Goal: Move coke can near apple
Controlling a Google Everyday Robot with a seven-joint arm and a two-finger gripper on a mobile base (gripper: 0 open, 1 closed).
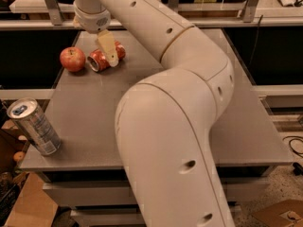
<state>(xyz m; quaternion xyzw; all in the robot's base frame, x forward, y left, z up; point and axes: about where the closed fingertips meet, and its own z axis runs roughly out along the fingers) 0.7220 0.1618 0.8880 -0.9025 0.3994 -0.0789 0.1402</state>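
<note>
The coke can (97, 60) lies on its side on the grey table (85, 112) at the far left, its silver top towards the apple (72, 59). The round red apple sits just left of the can, with a small gap between them. My gripper (110, 56) hangs from the wrist over the middle of the can. One cream finger (108, 45) crosses in front of the can; the other shows partly at the left of the wrist. The jaws look open around the can, which rests on the table.
A taller silver-and-blue can (34, 126) stands at the table's near left corner. My large white arm (175, 126) covers the middle of the view. Shelving runs behind the table, and cardboard boxes (28, 207) sit on the floor at the lower left.
</note>
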